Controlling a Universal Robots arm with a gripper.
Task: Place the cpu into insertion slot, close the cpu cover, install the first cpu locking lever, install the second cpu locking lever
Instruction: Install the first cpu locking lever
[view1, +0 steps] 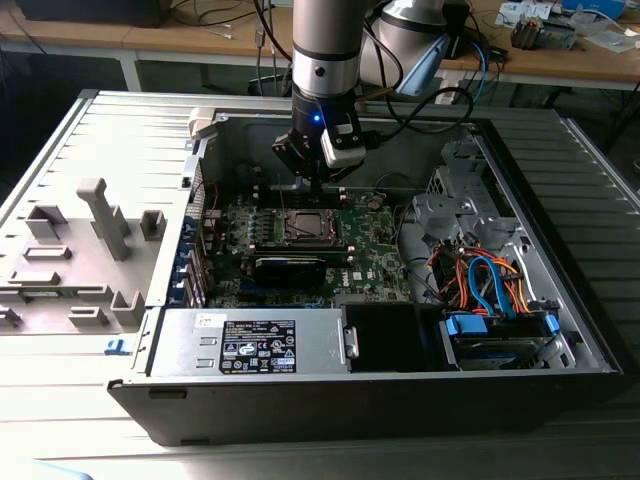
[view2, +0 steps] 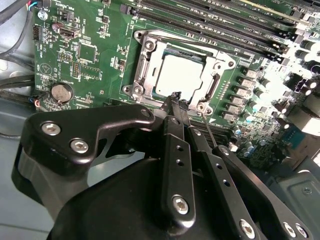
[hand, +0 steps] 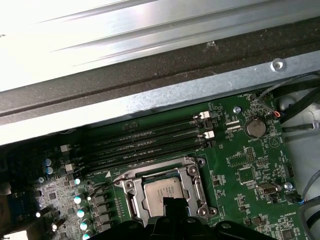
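Open computer case (view1: 560, 300): holds green motherboard (view1: 375, 255), grey power supply box (view1: 250, 342), bundled orange and blue cables (view1: 485, 280).

Insertion slot (view2: 182, 77): set in the motherboard, metal rim all around. Contains the cpu (view2: 181, 76), silvery top up, lying flat; seen also in the first wrist view (hand: 167, 192). The cpu cover (view2: 145, 62) lies down around the chip, framing it.

Gripper (view2: 179, 100): fingers drawn together, nothing visibly between them, tips just above the slot's edge, beside a thin wire lever (view2: 209, 127).

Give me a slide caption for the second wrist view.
Closed fingers hover at the socket edge, chip seated under its cover.
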